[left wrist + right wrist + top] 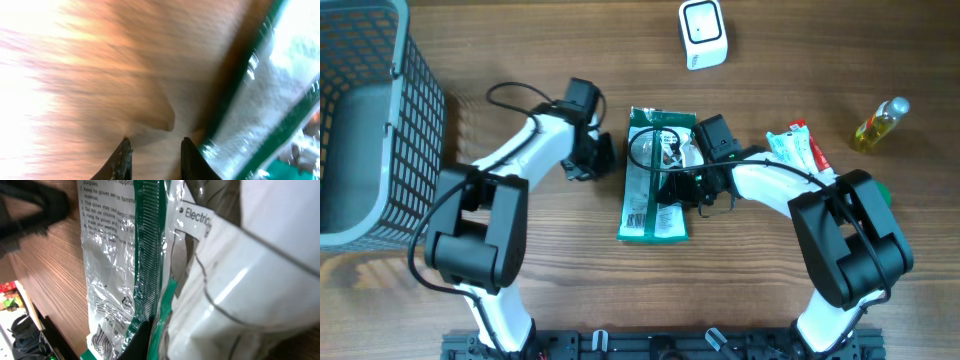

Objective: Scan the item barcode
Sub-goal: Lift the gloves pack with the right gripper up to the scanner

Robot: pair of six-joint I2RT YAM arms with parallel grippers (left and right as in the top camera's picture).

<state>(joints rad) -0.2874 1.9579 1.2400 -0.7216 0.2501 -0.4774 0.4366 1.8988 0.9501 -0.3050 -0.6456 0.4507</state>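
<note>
The packet (655, 180) lies flat in the middle of the bench (570, 290), long side running away from the robot, between the two arms. It is a clear, crinkled plastic bag with green borders and a green strip at its near end; dark printed text shows through the film, and a barcode (638, 214) sits on a white panel near the near left corner. The right wrist view shows the same stripes (102, 340) low at the frame's edge, partly cut off, below lines of small print that are only readable in fragments. A thin dark cable loops across the packet's far half. The right hand (686, 188) is over the packet's right edge, closed tight on the film; in its own camera the glossy plastic crowds the lens and only one dark finger (142, 342) shows, so the second finger is hidden. The left hand (603, 160) sits just beside the packet's left edge with its jaws a narrow way apart and nothing between them but wood. Its wrist picture is badly smeared: the two fingertips (123, 159) and a green and white blur of packet on the right are all that can be made out. A white scanner (703, 35) stands at the far edge, well apart from the packet.
</note>
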